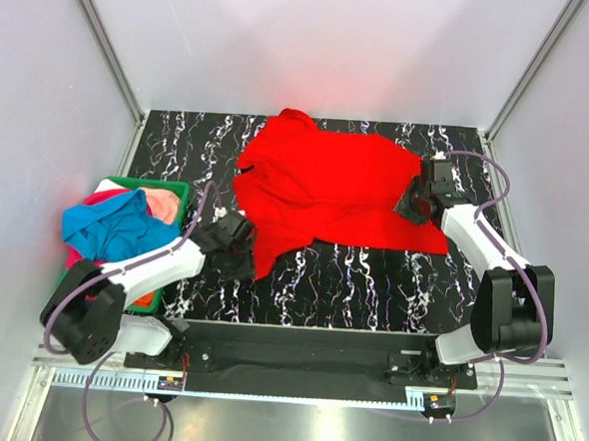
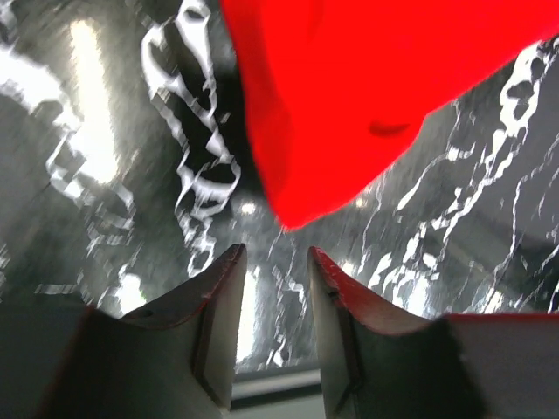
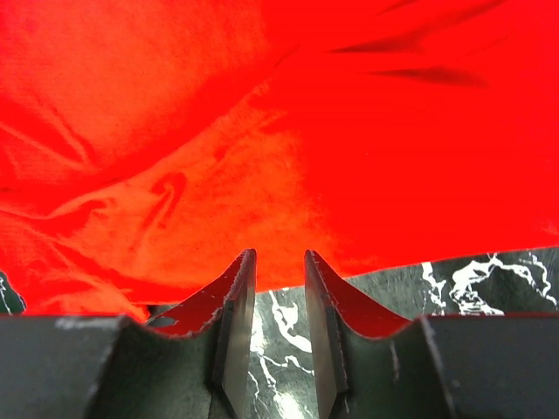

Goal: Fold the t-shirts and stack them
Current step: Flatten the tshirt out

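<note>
A bright red t-shirt (image 1: 326, 188) lies crumpled on the black marbled table (image 1: 371, 285), spread from the middle to the right. My left gripper (image 1: 241, 239) is open and empty, just short of the shirt's near left corner (image 2: 301, 205). My right gripper (image 1: 412, 203) is open and empty at the shirt's right edge (image 3: 288, 271), with its fingertips well above the cloth. Blue (image 1: 109, 227), pink and orange t-shirts (image 1: 163, 205) are piled in a green basket at the left.
The green basket (image 1: 137, 184) stands at the table's left edge beside my left arm. White walls enclose the table on three sides. A black rail (image 1: 307, 341) runs along the near edge between the arm bases.
</note>
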Controlling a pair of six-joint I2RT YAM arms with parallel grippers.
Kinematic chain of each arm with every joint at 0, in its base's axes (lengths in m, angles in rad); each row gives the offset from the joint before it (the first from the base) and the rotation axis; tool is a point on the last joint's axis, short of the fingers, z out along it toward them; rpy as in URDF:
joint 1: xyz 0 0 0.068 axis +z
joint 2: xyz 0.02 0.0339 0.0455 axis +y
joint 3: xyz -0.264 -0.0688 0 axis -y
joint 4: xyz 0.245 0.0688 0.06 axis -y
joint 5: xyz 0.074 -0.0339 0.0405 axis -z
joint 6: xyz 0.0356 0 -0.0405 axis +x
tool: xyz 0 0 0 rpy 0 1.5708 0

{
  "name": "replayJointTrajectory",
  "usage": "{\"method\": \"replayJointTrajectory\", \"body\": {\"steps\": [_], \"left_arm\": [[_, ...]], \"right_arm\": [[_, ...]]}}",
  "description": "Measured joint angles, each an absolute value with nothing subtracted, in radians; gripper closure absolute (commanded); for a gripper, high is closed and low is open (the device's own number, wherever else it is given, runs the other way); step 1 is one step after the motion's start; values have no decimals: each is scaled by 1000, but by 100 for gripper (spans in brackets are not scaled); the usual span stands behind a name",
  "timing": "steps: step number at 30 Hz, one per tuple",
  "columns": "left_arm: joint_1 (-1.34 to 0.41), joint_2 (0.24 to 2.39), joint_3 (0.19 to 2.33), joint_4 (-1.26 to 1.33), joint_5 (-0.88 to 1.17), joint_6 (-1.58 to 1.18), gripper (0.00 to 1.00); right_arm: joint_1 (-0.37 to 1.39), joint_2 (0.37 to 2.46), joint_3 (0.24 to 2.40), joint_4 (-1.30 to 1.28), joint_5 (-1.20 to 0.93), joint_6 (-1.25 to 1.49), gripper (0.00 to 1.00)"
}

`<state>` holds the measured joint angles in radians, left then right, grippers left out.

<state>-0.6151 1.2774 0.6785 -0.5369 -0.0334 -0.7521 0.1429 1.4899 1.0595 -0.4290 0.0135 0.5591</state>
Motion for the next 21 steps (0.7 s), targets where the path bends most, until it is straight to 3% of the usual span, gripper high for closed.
{"method": "replayJointTrajectory", "body": {"steps": [11,14,15,18,21], "left_arm": [[-614,1411,682,-412,-22,-781,69],[-614,1423,688,-394,-23,-788,78],[-614,1427,688,-389,-23,-788,87],[-614,1430,691,-387,-25,-786,100],[-614,1428,700,-411,-25,-776,100]], "right_arm": [[143,1488,1041,-442,14,567,64],[143,1488,1036,-452,22,586,64],[143,1488,1036,-465,35,598,63],[142,1488,1037,-525,96,658,61],[118,1488,1038,-608,151,734,61]]}}
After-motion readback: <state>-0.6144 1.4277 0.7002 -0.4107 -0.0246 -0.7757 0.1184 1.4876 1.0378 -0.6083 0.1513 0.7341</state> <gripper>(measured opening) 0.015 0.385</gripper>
